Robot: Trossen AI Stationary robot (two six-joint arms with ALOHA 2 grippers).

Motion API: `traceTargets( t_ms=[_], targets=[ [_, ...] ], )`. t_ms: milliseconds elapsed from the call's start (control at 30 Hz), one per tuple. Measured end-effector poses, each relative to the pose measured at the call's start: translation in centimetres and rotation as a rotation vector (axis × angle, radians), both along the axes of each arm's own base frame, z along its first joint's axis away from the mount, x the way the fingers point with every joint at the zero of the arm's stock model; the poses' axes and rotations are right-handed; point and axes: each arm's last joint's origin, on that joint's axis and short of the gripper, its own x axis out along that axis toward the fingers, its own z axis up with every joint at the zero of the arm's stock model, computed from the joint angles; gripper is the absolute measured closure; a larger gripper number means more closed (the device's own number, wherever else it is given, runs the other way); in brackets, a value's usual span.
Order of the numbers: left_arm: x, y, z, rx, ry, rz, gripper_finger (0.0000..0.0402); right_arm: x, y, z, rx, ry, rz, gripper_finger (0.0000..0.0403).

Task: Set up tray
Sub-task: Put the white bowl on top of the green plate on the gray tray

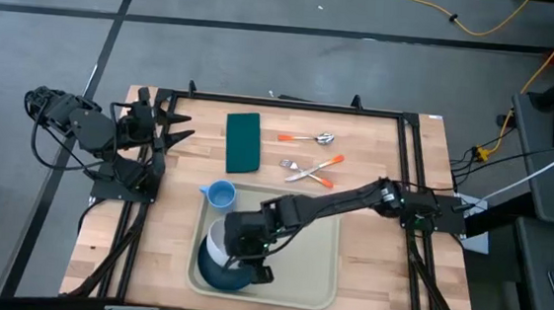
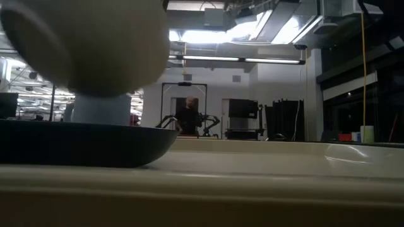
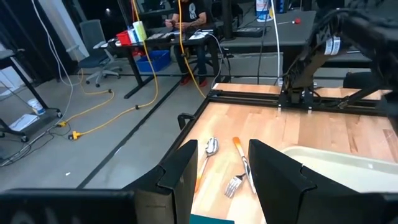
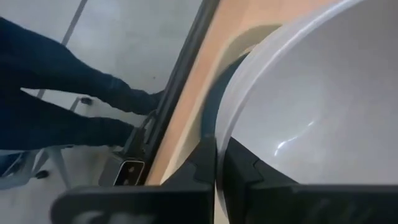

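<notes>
The beige tray [image 1: 313, 267] lies at the table's near middle. A dark blue plate [image 1: 218, 277] rests in its near left corner, and a light blue cup [image 1: 220, 194] stands at its far left corner. My right gripper [image 1: 238, 251] is shut on a white bowl [image 1: 215, 239] over the plate. In the low view the bowl [image 2: 82, 38] hangs above the plate [image 2: 82, 145]. My left gripper [image 1: 175, 127] waits open at the table's far left. My right gripper pinches the white bowl's rim [image 4: 217, 127] with one finger inside [image 4: 245, 168] the bowl and one outside [image 4: 204, 163]. The arm comes in from the table's right. The bowl hangs clear above the dark blue plate.
A dark green napkin [image 1: 243, 141] lies beyond the tray. To its right lie a spoon [image 1: 310, 138], a fork [image 1: 304, 167] and a knife [image 1: 317, 179] with orange handles. They also show in the left wrist view [image 3: 239, 168]. A person sits in the room beyond.
</notes>
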Motion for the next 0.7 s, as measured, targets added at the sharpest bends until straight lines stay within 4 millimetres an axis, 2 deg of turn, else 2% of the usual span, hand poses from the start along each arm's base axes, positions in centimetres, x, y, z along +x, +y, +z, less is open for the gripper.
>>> traceTargets(
  t_ms=[100,167,433,700],
  targets=[
    [0.0,0.0,0.0,-0.01,-0.004,0.002,0.0263,0.1,0.2,-1.7,-0.016,0.068,0.002,0.0393],
    [0.0,0.0,0.0,-0.011,-0.005,0.003,0.0263,0.0,0.0,-2.0,-0.042,0.085,0.005,0.0393],
    [0.0,0.0,0.0,-0.011,-0.002,0.003,0.0263,-0.2,-0.3,-2.0,-0.095,0.093,0.002,0.0393],
    [0.0,0.0,0.0,-0.011,-0.002,0.003,0.0263,-0.5,1.0,-1.6,-0.081,0.064,0.028,0.0393]
  ],
)
